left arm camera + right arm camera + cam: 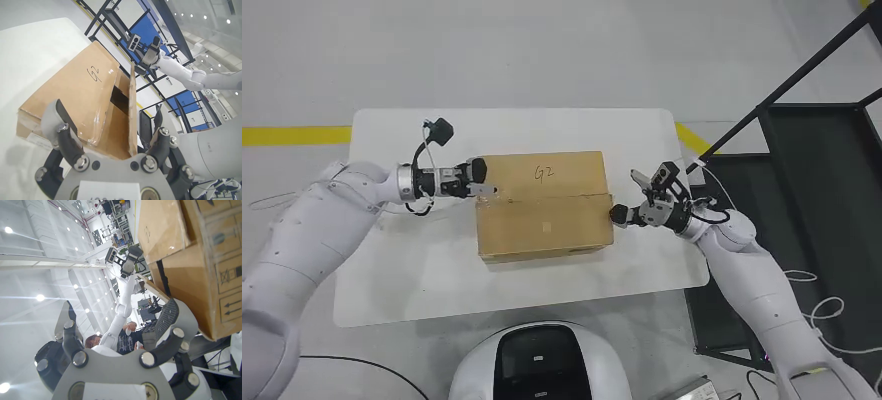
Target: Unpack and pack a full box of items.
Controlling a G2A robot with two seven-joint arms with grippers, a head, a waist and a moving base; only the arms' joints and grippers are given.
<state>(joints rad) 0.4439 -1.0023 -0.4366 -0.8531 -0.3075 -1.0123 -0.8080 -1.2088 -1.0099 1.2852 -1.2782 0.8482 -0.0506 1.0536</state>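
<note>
Now the left gripper [107, 111] has its two fingers spread wide at one end of the box [542, 215]. A raised flap [133, 106] stands on its edge between those fingers, but they are not pinching it. The right gripper [117, 311] is spread wide too, at the other end of the box. A thin cardboard edge [155, 289] lies right by its bumpy pad [168, 317]; I cannot tell if they touch.

The box sits in the middle of the table [402, 280]. Its top is partly open. The written flap [79, 89] tilts up a little, and a dark gap shows between the two flaps.

What could go wrong? I think the fingers could close on air if they are not lined up, and then the raised flap would fall shut. If one arm pulls harder than the other, the flap could bend or tear. The table looks smooth, so a sideways pull could make the box slide or turn. The shiny tape [98, 115] on the written flap might catch and hold it down. A hard pull up could tip the whole box.

The table is white with round corners. Around it the floor is grey, with a yellow line [292, 134]. A black rack [812, 170] stands beside the table on the right arm's side. The room is big and bright, with many ceiling lights.
</note>
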